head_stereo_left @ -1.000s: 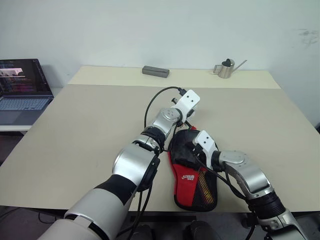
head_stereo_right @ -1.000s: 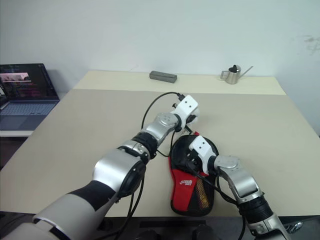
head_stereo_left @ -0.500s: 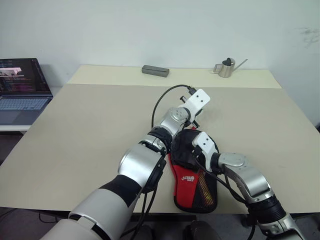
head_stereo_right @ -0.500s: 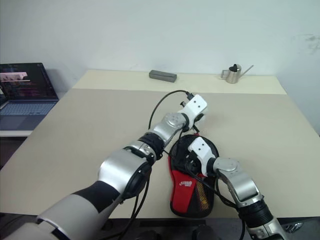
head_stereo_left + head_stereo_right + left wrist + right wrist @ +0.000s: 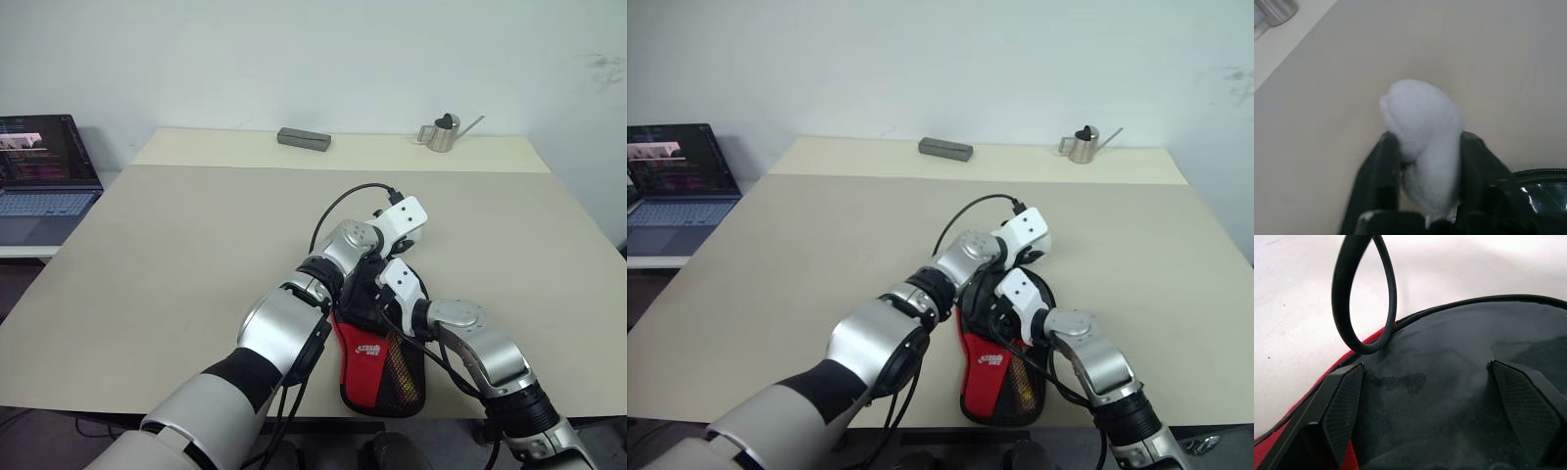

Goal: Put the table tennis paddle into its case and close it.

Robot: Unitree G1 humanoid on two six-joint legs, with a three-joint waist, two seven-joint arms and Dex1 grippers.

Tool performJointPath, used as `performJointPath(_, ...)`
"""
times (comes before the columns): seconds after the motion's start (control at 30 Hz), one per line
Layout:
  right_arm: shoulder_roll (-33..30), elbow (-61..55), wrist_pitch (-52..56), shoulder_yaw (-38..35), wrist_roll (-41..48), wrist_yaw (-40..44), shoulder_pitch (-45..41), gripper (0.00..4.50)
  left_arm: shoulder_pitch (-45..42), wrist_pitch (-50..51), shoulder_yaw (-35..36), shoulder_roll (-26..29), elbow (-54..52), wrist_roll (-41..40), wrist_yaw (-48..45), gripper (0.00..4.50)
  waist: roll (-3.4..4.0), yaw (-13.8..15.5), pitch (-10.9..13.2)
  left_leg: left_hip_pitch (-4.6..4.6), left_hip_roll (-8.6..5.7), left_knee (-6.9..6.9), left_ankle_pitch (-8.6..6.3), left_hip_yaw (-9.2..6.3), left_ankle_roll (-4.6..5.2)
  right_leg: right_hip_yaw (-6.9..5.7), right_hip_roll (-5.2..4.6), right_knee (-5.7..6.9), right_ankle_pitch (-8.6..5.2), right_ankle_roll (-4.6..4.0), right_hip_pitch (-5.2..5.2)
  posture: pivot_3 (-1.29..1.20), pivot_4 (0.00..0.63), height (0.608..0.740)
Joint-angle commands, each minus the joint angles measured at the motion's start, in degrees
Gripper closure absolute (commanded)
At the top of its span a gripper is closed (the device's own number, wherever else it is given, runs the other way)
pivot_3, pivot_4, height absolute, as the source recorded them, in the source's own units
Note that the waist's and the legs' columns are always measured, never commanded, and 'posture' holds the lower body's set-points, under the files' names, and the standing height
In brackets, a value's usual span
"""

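The case (image 5: 370,354) lies flat near the table's front edge, with its red mesh-pocket end toward me and its black rounded head (image 5: 1449,396) away. The table tennis paddle is hidden. My right gripper (image 5: 1425,367) is open, and both wide-spread fingers rest on the black head. At the far rim of the head is my left gripper (image 5: 1429,139). Its fingers stand apart on either side of the case's white pom-pom (image 5: 1420,112), which fills the gap between them. A black cable loop (image 5: 1342,293) hangs over the case's edge.
The beige table (image 5: 176,245) carries a grey box (image 5: 304,139) and a small metal watering can (image 5: 441,134) along its far edge. An open laptop (image 5: 44,166) sits on a lower surface to the left.
My left hand has swung right and come down closer to the case's head, over the right gripper. The right arm and the case have stayed put.
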Motion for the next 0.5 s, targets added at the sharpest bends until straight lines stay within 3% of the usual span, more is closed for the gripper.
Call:
performJointPath(0.03, 0.44, 5.69, 4.54, 5.28, -0.71, 0.99, 2.53, 0.00, -0.67, -1.60, 0.20, -0.10, -1.67, -0.27, -1.16, 1.58, 0.00, -0.05, 0.00, 0.00, 0.00, 0.00, 0.00, 0.00, 0.00, 0.00, 0.01, 0.00, 0.00, 0.00, 0.00, 0.00, 0.150, 0.740)
performJointPath(0.17, 0.21, 6.30, 4.08, 5.33, -0.78, 1.33, 2.15, 0.00, -1.77, -2.48, 2.20, 0.82, -2.07, -2.11, -2.20, 0.17, 0.01, -0.31, 0.00, 0.01, 0.01, 0.00, 0.00, 0.00, 0.00, 0.00, 0.02, 0.01, 0.00, 0.00, 0.00, 0.00, 0.150, 0.740)
performJointPath(0.2, 0.15, 6.39, 4.03, 5.36, -0.77, 1.38, 2.08, 0.00, -2.03, -2.59, 2.65, 0.94, -2.16, -2.49, -2.40, 0.02, 0.01, -0.36, 0.00, 0.01, 0.01, 0.00, 0.00, 0.00, 0.00, 0.00, 0.03, 0.01, 0.00, 0.00, 0.00, 0.00, 0.150, 0.740)
performJointPath(0.33, 0.01, 7.00, 3.81, 5.30, -0.78, 1.59, 1.49, 0.00, -3.96, -4.33, 5.81, 1.82, -3.11, -6.19, -8.29, 0.02, 0.01, -0.42, 0.00, 0.02, 0.02, 0.00, 0.00, 0.00, 0.00, 0.00, 0.03, 0.02, 0.00, 0.00, 0.00, 0.00, 0.150, 0.740)
performJointPath(0.5, 0.05, 7.99, 3.42, 5.16, -0.65, 1.95, 0.53, 0.00, -6.16, -6.65, 10.21, 7.71, -5.96, -12.34, -20.41, 0.02, 0.03, -1.03, -0.01, 0.04, 0.02, 0.00, 0.01, 0.03, 0.00, 0.01, 0.06, 0.05, 0.00, 0.00, -0.01, 0.00, 0.150, 0.740)
